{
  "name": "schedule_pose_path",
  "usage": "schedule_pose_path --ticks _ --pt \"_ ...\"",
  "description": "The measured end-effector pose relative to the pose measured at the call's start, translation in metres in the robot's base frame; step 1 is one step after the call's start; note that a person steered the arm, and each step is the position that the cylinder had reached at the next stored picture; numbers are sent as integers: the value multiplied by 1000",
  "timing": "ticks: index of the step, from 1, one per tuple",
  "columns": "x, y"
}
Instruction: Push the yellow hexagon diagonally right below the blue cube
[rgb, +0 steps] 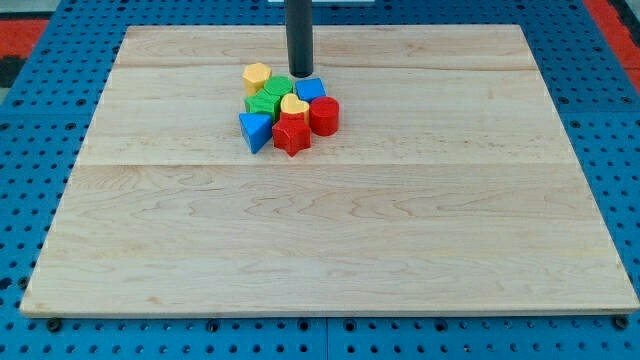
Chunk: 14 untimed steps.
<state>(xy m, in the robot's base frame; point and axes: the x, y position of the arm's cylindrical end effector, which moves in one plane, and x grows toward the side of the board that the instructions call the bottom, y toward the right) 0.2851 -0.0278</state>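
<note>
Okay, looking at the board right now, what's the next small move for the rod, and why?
Probably slide my tip toward the view's left, round behind the yellow hexagon. The tip sits at the cluster's top edge, just above the blue cube, and the hexagon lies to its left, so pushing from its upper-left would drive it toward the lower right.

A straight dark rod is seen coming down upright from the view's top. My tip (299, 74) is set just above the blue cube (310, 90), at its upper-left edge.
</note>
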Motion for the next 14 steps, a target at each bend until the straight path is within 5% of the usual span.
schedule_pose_path --ticks 2,4,5,6,8,10,12,13,14 --pt "1 17" --pt "-36 -98" --pt "-16 -163" --pt "48 -146" --pt "-9 44" --pt "29 -9" --pt "16 84" --pt "28 60" --pt "41 107"
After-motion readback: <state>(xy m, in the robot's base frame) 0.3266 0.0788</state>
